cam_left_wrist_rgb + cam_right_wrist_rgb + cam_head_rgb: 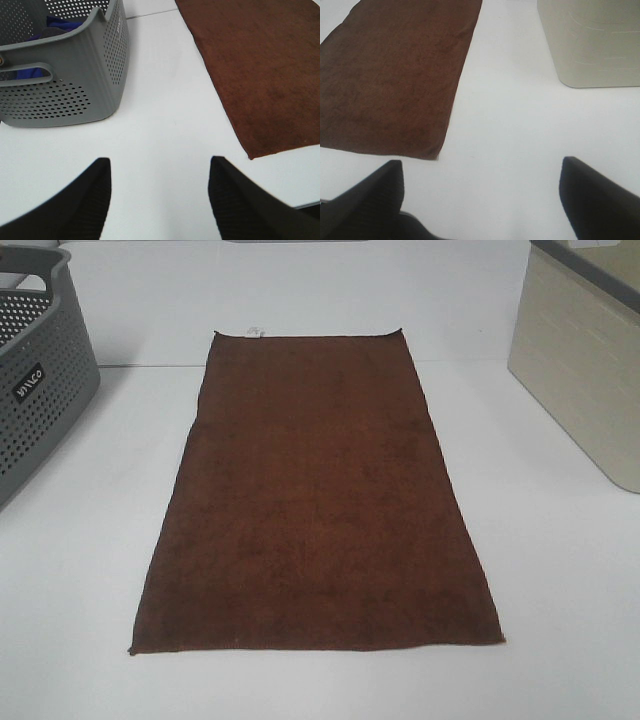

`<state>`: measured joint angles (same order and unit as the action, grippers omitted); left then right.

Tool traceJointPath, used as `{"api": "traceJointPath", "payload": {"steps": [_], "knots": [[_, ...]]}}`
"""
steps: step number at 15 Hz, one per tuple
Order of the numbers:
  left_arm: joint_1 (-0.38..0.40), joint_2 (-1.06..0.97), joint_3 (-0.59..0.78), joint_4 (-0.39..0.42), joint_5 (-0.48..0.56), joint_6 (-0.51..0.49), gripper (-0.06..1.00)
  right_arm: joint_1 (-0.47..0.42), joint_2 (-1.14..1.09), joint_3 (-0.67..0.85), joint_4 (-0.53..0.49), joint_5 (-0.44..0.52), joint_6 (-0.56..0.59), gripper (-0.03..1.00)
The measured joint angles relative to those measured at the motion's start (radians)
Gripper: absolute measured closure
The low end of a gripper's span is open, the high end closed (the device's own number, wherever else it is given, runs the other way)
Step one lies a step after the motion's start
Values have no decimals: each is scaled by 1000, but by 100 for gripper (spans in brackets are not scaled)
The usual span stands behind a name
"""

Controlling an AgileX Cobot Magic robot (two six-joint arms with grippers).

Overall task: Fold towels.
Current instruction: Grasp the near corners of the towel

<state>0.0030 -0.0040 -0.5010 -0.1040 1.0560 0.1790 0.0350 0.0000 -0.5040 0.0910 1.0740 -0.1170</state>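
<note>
The dark reddish-brown towel (315, 495) lies flat and unfolded in the middle of the white table, long axis running away from me, with a small white tag (253, 332) at its far short edge. It also shows in the left wrist view (260, 70) and the right wrist view (395, 70). Neither gripper appears in the exterior high view. My left gripper (160, 192) is open and empty above bare table, off the towel's near left corner. My right gripper (481, 192) is open and empty above bare table, off the towel's near right corner.
A grey perforated basket (35, 370) stands at the far left; in the left wrist view (65, 75) it holds blue cloth. A beige bin (585, 370) stands at the far right, also in the right wrist view (590, 40).
</note>
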Motion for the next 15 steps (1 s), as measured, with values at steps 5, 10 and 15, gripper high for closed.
{"api": "traceJointPath", "payload": {"steps": [5, 10, 15], "knots": [[0, 0, 0, 0, 0, 0, 38, 0, 0, 0, 0, 0, 0, 17], [0, 0, 0, 0, 0, 0, 38, 0, 0, 0, 0, 0, 0, 17], [0, 0, 0, 0, 0, 0, 38, 0, 0, 0, 0, 0, 0, 17]]}}
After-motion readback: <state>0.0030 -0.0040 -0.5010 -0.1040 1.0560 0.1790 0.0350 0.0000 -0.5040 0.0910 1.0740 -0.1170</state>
